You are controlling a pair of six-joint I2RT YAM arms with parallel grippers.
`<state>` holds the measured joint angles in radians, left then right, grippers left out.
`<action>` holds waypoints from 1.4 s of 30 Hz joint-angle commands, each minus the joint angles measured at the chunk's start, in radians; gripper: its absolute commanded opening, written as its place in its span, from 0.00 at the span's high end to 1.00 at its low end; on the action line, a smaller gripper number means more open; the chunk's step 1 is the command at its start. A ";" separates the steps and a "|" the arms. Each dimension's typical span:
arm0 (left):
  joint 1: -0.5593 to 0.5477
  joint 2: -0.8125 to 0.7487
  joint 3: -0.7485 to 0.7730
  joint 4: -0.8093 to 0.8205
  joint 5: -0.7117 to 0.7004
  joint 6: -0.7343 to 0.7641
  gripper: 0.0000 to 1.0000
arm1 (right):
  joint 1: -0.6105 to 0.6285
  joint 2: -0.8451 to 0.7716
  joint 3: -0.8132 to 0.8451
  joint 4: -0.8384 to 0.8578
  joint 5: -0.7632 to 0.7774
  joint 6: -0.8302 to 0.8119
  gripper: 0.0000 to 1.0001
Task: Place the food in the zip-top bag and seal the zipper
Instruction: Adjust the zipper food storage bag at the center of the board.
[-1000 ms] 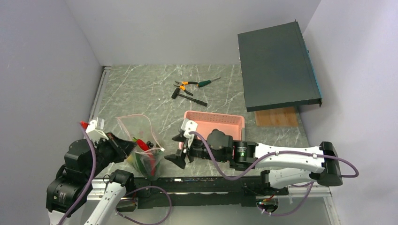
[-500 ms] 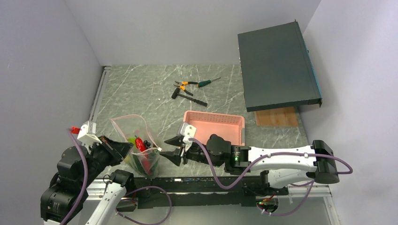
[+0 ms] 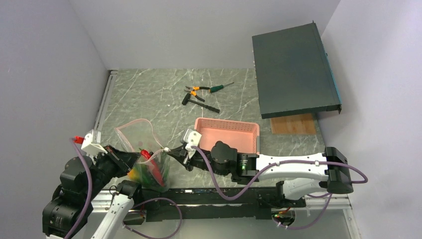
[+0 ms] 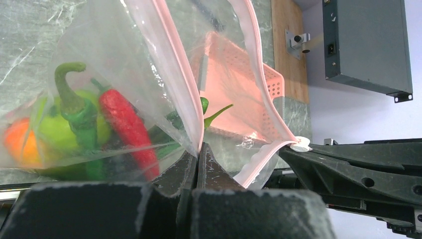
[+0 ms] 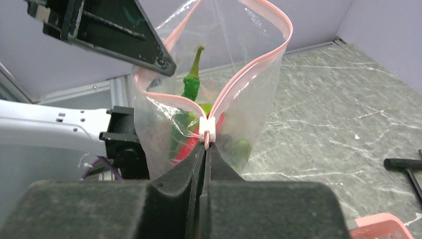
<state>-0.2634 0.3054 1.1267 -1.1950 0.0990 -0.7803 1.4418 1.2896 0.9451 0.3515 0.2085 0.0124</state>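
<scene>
Zip-top bag (image 3: 138, 137) hangs between both end effectors in the top view, over the counter's (image 3: 149, 94) near edge. The left end effector (image 3: 128, 159) is at its left side and the right end effector (image 3: 171, 152) at its right corner.

In the left wrist view, the left fingers (image 4: 185, 167) are clenched on the bag's edge beside the zipper (image 4: 171, 74). A red chilli (image 4: 124, 127) and a green pepper (image 4: 74, 107) sit inside, to their left.

In the right wrist view, the right fingers (image 5: 191, 159) are clenched on the zipper's end, just under its white tab (image 5: 207, 125). The bag's mouth gapes above them.
</scene>
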 commanded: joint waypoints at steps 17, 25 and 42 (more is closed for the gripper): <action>-0.005 0.255 0.489 -0.064 0.119 0.503 0.26 | -0.226 0.176 0.386 -0.209 -0.616 -0.100 1.00; -0.008 0.334 0.347 0.117 0.321 0.684 0.24 | -0.295 0.234 0.495 -0.339 -0.816 -0.059 1.00; -0.008 0.262 0.120 0.229 0.502 0.585 0.42 | -0.396 0.207 0.433 -0.129 -0.965 0.196 1.00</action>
<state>-0.2680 0.6094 1.2819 -1.0283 0.5713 -0.1455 1.0412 1.5276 1.3788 0.0971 -0.6956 0.1501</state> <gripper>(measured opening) 0.630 0.007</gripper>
